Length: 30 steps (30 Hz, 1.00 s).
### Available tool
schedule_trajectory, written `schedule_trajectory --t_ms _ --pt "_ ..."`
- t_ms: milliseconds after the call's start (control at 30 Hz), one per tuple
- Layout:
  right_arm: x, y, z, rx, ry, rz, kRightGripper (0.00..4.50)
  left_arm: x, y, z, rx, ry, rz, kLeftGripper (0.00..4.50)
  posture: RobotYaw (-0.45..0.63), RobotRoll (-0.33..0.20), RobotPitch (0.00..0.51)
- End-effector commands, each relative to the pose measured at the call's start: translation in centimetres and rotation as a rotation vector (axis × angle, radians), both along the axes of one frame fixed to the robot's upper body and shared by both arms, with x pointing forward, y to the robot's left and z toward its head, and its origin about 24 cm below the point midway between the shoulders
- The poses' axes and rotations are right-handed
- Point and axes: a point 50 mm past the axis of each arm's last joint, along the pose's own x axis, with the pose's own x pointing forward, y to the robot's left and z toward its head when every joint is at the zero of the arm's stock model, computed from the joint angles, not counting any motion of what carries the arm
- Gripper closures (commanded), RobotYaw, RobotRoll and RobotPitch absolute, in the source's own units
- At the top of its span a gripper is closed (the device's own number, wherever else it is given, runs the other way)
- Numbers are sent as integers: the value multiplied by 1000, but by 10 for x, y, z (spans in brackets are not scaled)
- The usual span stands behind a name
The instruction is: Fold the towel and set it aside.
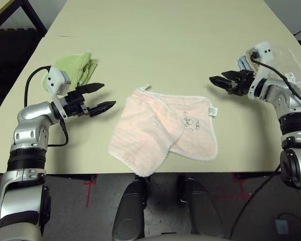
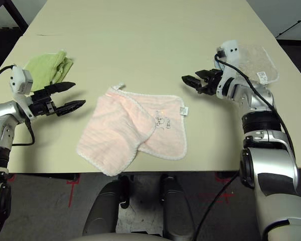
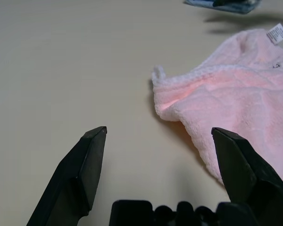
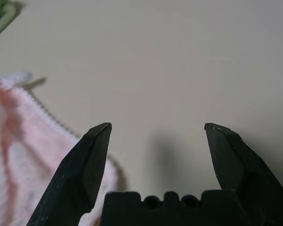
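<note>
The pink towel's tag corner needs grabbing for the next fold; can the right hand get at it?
Probably yes: the right hand is open, and only bare table lies between it and the tag corner.

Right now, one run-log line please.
pale pink cloth towel: partly folded, flat | left tool: open, empty | right tool: open, empty

Two black tapered fingers (image 4: pixel 80 174) of the right claw (image 4: pixel 158 129), spread wide apart with nothing between them but plain beige bench (image 4: pixel 170 61). Beside one finger, a pale pink soft cloth towel with white scalloped trim (image 4: pixel 19 155), lying rumpled on the bench, a small white loop (image 4: pixel 14 79) at its corner. At the far corner, a sliver of light green, possibly cloth (image 4: pixel 0 16).
</note>
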Motion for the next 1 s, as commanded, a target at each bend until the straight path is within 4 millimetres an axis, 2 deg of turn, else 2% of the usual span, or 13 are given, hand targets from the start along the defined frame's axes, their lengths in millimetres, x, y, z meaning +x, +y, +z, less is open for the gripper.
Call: schedule_trajectory --t_ms 33,267,400,567,767,1000 --pt "-13 13 14 -25 115 40 77 -5 0 1 38 -16 -20 0 -59 0 237" --pt "-23 38 27 -100 266 77 77 -3 -12 5 24 -39 -53 0 -65 0 243" --pt "-23 49 23 -151 327 78 77 2 -19 10 1 -62 -53 0 -54 0 246" --pt "-16 52 16 -200 375 44 77 5 -35 18 -52 -96 -67 0 -56 0 256" --pt "-13 54 7 -239 389 46 77 3 -31 19 -47 -83 -52 0 -55 0 262" --pt "-10 48 -5 -297 378 16 77 0 -17 9 -33 -56 -27 0 -58 0 266"
